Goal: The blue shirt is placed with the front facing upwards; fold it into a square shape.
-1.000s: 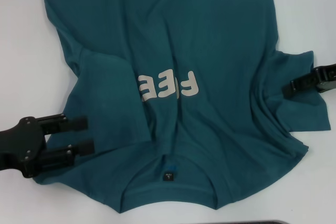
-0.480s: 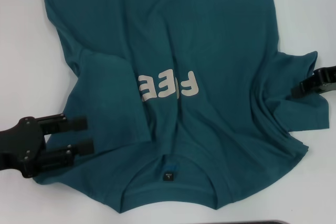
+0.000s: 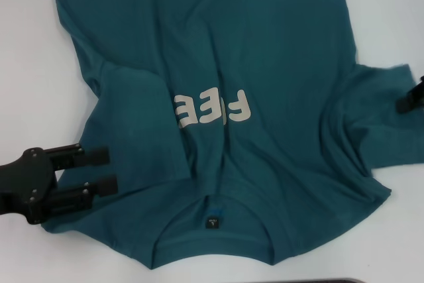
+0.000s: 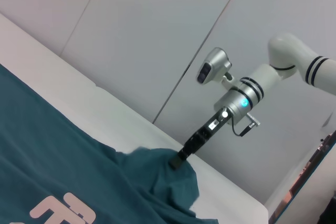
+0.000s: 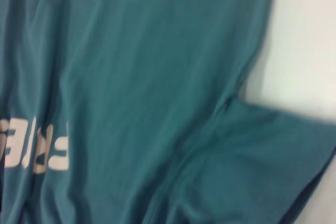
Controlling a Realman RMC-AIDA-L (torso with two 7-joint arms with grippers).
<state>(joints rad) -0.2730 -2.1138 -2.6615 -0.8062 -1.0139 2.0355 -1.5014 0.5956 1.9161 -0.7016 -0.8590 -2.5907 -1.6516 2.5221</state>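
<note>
The blue shirt (image 3: 252, 84) is lying front-up and rumpled on the white table (image 3: 26, 84), collar at 6 o'clock. The left gripper (image 3: 99, 171) is hovering with fingers spread at 8 o'clock. The right gripper (image 4: 176, 161) is pinching the sleeve at 3 o'clock.

Bright even overhead light, soft shadows; right wrist view motion-blurred.
</note>
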